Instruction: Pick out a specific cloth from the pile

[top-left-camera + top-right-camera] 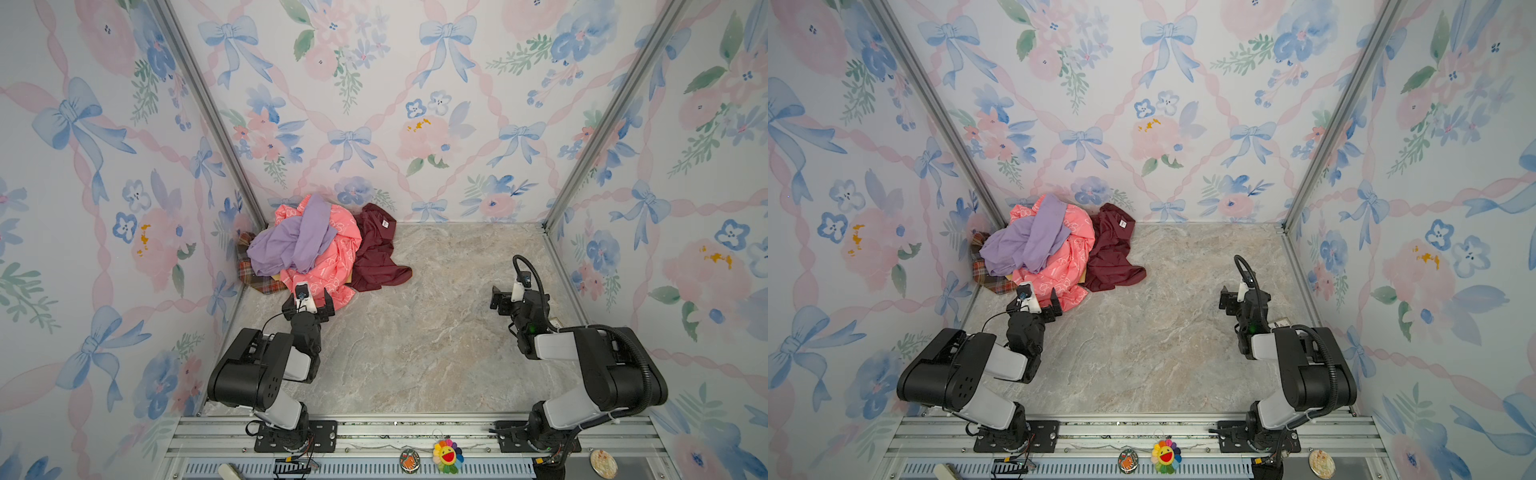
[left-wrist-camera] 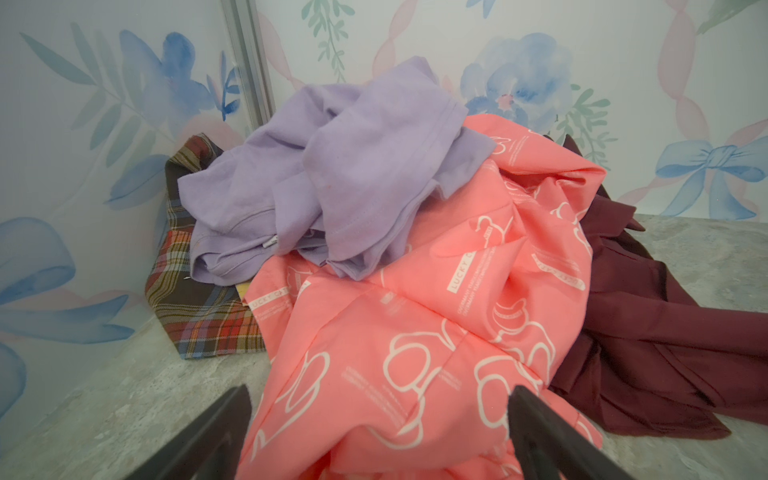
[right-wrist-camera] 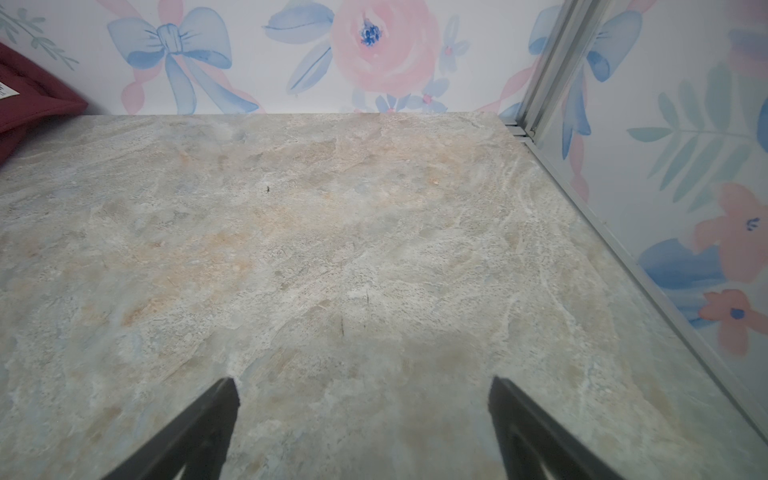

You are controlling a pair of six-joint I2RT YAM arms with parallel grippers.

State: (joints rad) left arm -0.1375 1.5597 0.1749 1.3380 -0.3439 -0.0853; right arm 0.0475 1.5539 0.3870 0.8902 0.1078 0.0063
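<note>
Your left fingers [image 2: 216, 436] are released and wide apart. Between them lies the near hem of the pink cloth [image 2: 415, 332], which is not the one you want. The plaid cloth [image 2: 199, 320] is at the wall side of the pile [image 1: 307, 245], in the far left corner of the bench [image 3: 374, 208]. From these fingers it lies ahead and to the left. Only a strip of it shows, running along the left wall [image 2: 83, 208]; the lilac cloth [image 2: 353, 174] covers the rest. Its near corner rests on the bench just beside the pink hem. I judge that you must shift left before you close, otherwise you take the pink one. The right fingers [image 3: 199, 432] are released too, over bare bench and well apart from the pile, so the left arm is clearly nearer.
</note>
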